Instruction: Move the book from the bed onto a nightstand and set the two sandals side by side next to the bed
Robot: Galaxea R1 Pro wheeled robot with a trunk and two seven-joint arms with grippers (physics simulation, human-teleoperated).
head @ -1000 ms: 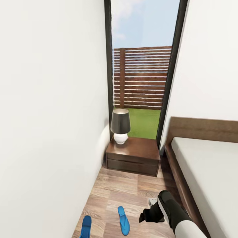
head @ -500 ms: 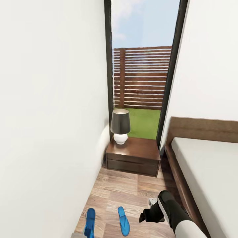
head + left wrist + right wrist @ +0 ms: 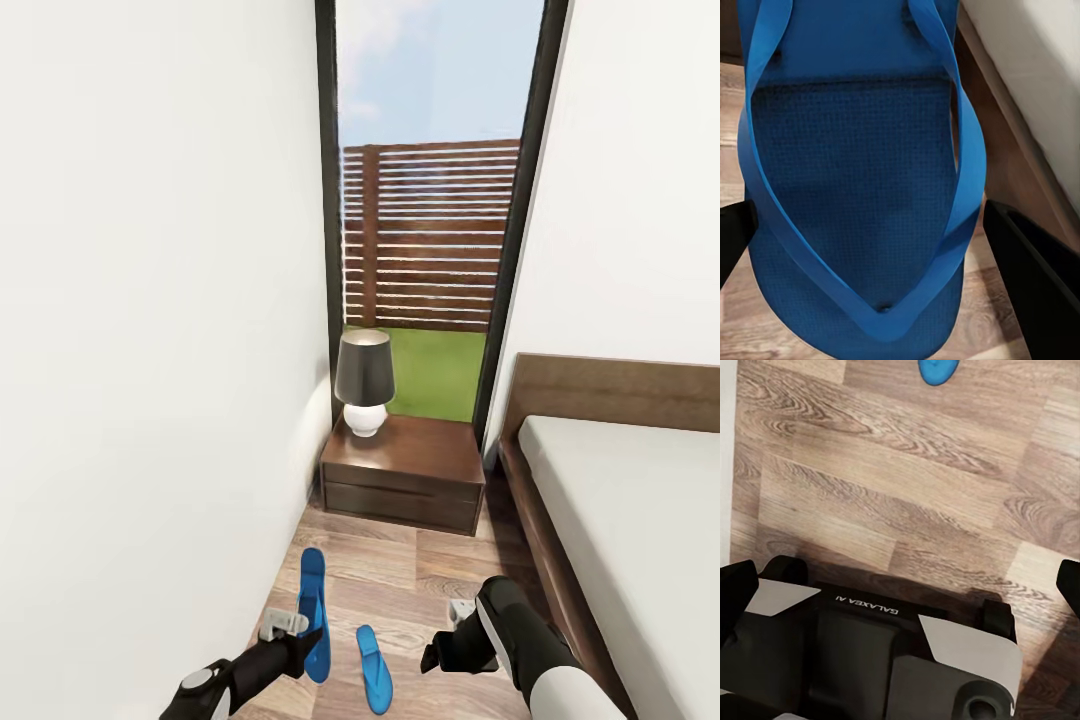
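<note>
**One sandal lifted in the left tool, the other flat on the floor**

The held sandal (image 3: 313, 610) is clamped at its toe end by the left tool (image 3: 290, 640), heel pointing away toward the nightstand, raised over the wood-plank floor (image 3: 400, 570). In the left wrist view the blue sole and straps (image 3: 855, 187) sit between the two dark fingers (image 3: 1035, 277), which press its edges.

The second sandal (image 3: 373, 668) lies flat on the floor just beside the held one, on its bed side, the two not touching; its tip also shows in the right wrist view (image 3: 937, 370).

The right tool (image 3: 450, 650) hangs low over the floor between that sandal and the bed frame, holding nothing; its fingertips (image 3: 736, 592) stand wide apart at the edges of the right wrist view, above the robot's dark base.

The bed (image 3: 630, 500) runs along the right, its dark frame edge bordering the narrow strip of floor, the mattress bare where it shows. The white wall (image 3: 150, 400) closes the strip on the other side.

At the far end stands the nightstand (image 3: 405, 475), tucked between wall and headboard. A lamp (image 3: 364, 382) with a dark shade and white base occupies its back left corner; the rest of the top is free. Behind it a tall window (image 3: 430, 250) shows grass and a slatted fence.
</note>
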